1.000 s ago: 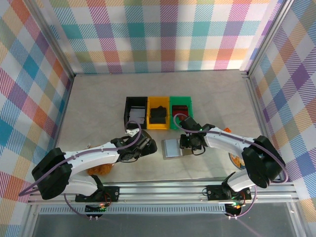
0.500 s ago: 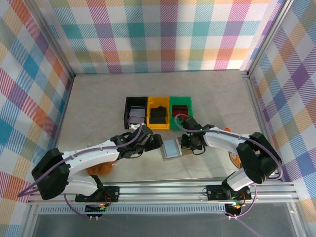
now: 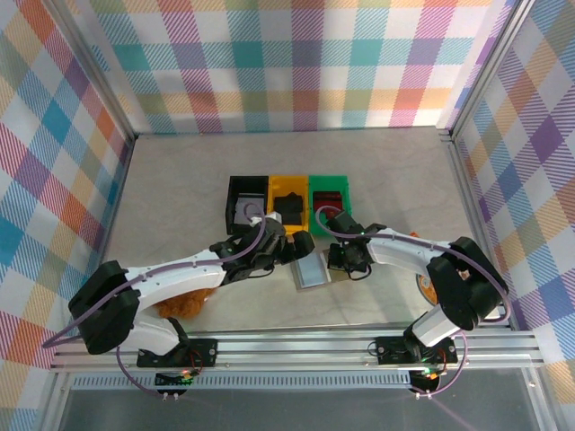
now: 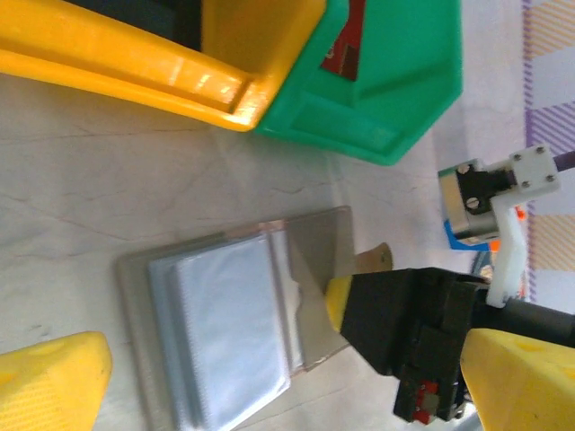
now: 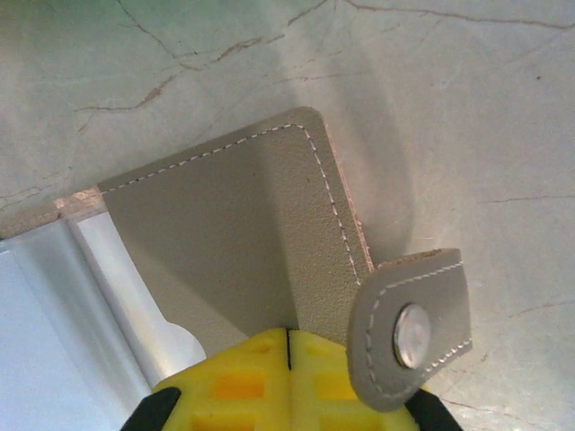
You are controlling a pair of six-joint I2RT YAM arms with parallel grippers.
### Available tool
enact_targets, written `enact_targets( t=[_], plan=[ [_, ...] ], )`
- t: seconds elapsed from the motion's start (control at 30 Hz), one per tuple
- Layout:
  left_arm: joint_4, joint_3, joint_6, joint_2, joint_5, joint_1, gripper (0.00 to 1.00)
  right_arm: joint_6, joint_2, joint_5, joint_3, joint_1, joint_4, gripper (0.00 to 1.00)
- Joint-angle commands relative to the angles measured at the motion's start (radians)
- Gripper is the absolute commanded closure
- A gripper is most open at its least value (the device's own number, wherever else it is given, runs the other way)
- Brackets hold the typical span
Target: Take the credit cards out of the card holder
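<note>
Two at work | left pincer (image 3: 292, 248) spread wide — just over card holder (image 3: 312, 271) | right pincer (image 5: 287, 346) clenched, tips on its grey panel

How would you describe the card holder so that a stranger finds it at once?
On the pale table, a black bin, a yellow bin and a green bin stand in a row. Just in front of the yellow and green ones lies the card holder: the only flat grey wallet, opened, with a snap tab at its side.
</note>
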Motion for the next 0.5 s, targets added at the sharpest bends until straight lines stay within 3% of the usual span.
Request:
enact_targets(
  t=[0.0, 0.47],
  plan=[
    [0.171, -0.035, -0.051, 0.036, 0.071, -0.011, 0.00, 0.017, 0.020, -0.042, -0.056, 0.004, -0.043, 0.97],
    [0.375, -0.133, -0.157, 0.104, 0.122, -0.021, 0.00, 0.036, 0.003, -0.070, -0.069, 0.004, -0.021, 0.99]
  ],
)
